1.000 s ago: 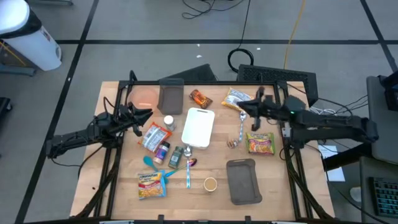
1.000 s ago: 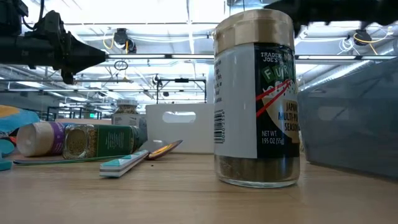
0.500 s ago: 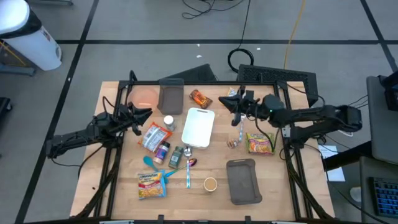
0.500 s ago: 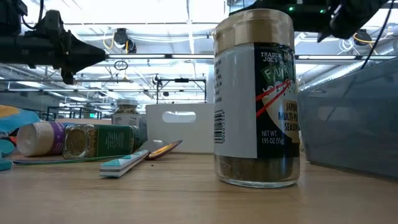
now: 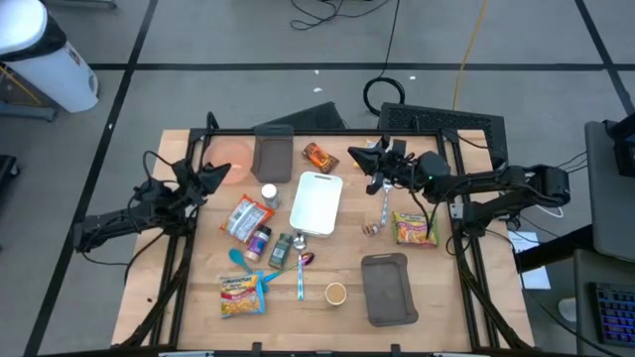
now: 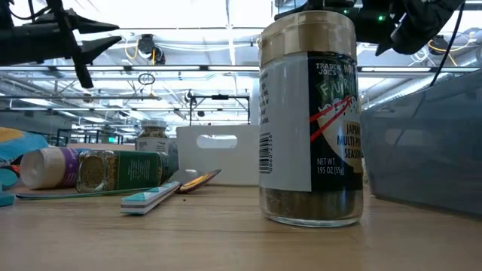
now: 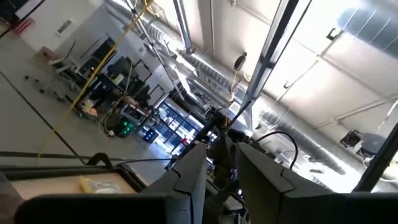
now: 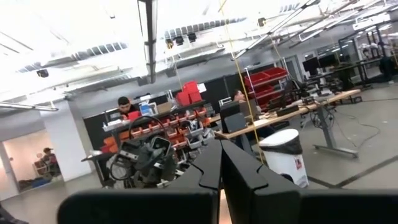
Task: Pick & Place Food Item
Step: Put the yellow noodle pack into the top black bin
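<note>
Food packets lie flat on the wooden table (image 5: 198, 297): an orange pack (image 5: 319, 156), a red snack packet (image 5: 246, 216), and two noodle packets (image 5: 239, 295) (image 5: 416, 227). My right gripper (image 5: 355, 157) is shut and empty. It hangs above the table's far right part, pointing toward the left edge, beside the orange pack. My left gripper (image 5: 220, 171) is above the table's left part, tipped upward, near a pink plate (image 5: 230, 154). Its fingers (image 7: 189, 177) show a narrow gap and hold nothing.
A white cutting board (image 5: 316, 203) lies mid-table. Grey trays lie at the far side (image 5: 273, 154) and the near right (image 5: 385, 288). Spice jars (image 5: 263, 193) (image 5: 282, 248), spoons and a small cup (image 5: 335, 293) are scattered about. A seasoning jar (image 6: 310, 120) stands near the low camera.
My right gripper has moved toward the table's left edge and now hangs beside the orange pack, its arm over the far-right snack bag. My left gripper has drawn back toward the left and far edges, risen and tipped upward.
</note>
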Controlling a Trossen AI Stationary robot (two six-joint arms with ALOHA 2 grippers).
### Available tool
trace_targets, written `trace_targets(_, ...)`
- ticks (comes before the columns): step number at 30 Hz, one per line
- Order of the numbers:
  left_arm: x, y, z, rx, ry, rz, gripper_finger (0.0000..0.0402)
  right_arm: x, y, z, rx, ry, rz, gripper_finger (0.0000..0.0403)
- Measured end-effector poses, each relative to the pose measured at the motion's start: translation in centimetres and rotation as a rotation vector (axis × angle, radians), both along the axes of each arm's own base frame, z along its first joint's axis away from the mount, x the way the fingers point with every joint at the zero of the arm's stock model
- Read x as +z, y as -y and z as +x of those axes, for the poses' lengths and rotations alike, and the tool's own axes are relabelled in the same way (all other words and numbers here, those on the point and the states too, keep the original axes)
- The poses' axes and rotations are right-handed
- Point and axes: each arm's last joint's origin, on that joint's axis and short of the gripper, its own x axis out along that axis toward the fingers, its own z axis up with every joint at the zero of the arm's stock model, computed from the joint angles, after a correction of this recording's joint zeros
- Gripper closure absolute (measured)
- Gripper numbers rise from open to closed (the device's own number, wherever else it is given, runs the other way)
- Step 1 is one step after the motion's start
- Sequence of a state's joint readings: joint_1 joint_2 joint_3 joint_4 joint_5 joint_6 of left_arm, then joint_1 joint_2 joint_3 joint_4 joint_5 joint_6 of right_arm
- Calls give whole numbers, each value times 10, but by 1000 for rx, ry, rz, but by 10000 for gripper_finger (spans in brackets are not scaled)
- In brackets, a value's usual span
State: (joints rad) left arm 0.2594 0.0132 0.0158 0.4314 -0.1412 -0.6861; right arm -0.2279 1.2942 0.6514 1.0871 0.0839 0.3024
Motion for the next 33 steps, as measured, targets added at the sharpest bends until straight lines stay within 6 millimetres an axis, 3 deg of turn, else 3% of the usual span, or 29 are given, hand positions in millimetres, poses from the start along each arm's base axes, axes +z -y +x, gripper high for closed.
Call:
trace_targets(8, 4, -1, -3, 3, 122, -143, 309, 5, -1, -2, 58, 87, 106, 403)
trace_targets(18, 22, -1, -11, 81, 214, -110, 309, 8, -1, -3, 111, 164, 218, 391)
trace_targets(22, 31, -1, -14, 74, 222, -118, 290, 11, -1, -5, 135, 221, 276, 347)
trace_targets(29, 56, 1, -20, 78, 117, -153, 180, 26, 2, 0, 150, 263, 329, 223)
trace_targets(33, 69, -1, -23, 193, 131, -119, 135, 26, 2, 0, 123, 241, 275, 171)
